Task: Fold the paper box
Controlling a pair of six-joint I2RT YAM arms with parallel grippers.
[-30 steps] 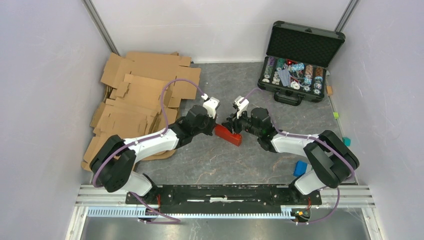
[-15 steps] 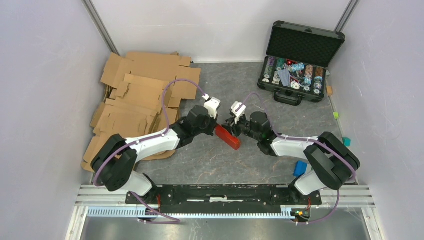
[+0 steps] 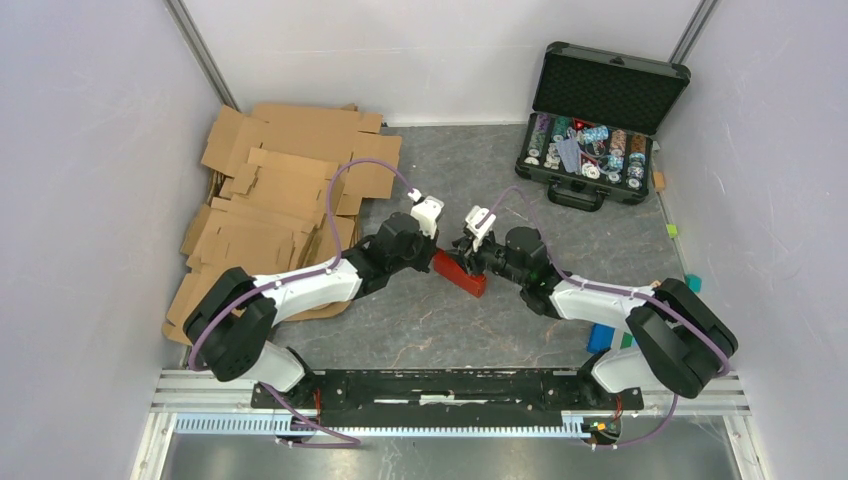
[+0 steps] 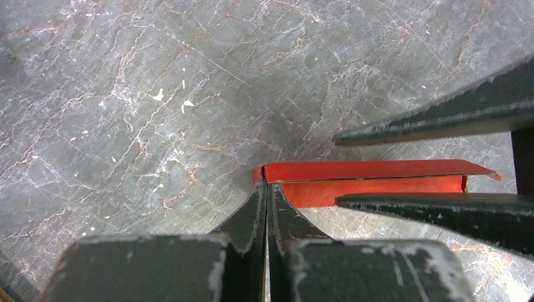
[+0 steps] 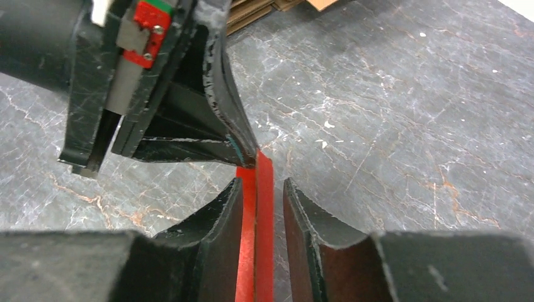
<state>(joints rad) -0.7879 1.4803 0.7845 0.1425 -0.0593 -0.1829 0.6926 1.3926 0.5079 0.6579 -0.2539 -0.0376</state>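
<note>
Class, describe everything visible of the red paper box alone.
The paper box is bright red thin paperboard, folded nearly flat into a long narrow shape with a crease along it, low over the table. The left gripper, shut, pinches one end; the right gripper, jaws open, straddles the other, one finger touching.

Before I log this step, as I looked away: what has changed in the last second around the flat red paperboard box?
The right arm swung its elbow outward and toward the near edge; the right gripper stayed astride the flat red paperboard box, a gap at one finger. The box barely shifted. Nothing taken or released. Unchanged: left gripper shut on the box's end, brown corrugated cardboard sheets, black chip case.
</note>
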